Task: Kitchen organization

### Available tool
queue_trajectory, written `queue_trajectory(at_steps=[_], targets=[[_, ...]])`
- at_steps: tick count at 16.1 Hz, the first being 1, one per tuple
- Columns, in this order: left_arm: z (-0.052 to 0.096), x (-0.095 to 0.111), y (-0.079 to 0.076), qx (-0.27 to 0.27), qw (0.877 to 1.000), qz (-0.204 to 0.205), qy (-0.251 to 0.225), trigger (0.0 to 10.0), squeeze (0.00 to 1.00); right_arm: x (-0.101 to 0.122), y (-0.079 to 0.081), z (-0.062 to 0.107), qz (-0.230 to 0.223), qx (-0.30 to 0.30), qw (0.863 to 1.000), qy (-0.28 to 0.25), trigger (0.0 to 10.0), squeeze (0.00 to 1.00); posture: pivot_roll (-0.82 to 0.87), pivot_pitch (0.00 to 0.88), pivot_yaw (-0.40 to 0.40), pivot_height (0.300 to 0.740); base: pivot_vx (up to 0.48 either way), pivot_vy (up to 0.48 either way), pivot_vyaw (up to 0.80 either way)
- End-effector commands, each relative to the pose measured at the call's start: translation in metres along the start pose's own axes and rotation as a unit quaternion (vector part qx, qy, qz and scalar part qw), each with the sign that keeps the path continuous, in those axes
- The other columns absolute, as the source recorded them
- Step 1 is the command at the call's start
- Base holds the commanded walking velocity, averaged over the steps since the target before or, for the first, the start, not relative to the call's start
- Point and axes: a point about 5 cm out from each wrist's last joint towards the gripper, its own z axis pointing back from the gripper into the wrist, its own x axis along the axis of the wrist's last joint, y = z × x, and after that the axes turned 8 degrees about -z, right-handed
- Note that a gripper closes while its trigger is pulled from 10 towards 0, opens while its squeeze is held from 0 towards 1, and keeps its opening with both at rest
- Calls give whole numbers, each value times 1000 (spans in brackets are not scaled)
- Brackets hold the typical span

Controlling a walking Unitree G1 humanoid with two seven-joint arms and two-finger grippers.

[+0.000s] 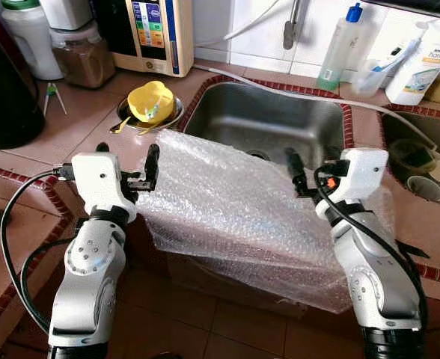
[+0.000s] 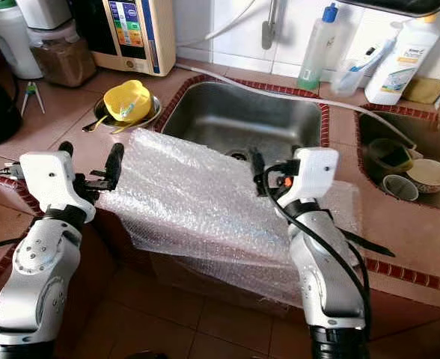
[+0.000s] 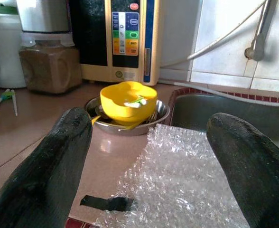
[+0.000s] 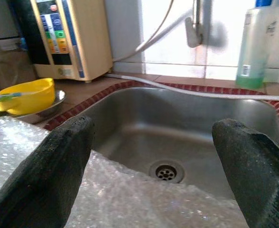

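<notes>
Left eye view showed bubble wrap (image 1: 235,209) draped over the desk (image 1: 78,127) edge before the sink (image 1: 272,120), left end effector (image 1: 127,166) and right end effector (image 1: 310,173) both spread apart, empty, at its sides.

A bubble wrap sheet (image 1: 235,202) lies over the sink's (image 1: 280,120) front edge; left of the sink, a bowl (image 1: 151,101) sits in a metal dish (image 1: 171,118).
</notes>
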Motion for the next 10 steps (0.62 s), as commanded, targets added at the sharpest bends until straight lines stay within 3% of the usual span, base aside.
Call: queue_trajectory(at_steps=[1,10], targets=[[0,5,0,-3,1000,0,-7,10000,0,3,2,3,0,5,1000,-2,10000,0,1,111,5,740,285,0,0],[-1,2,-5,-15,1000,10,-2,10000,0,1,4,4,9,18,1000,4,10000,0,-10,112,4,740,380,0,0]])
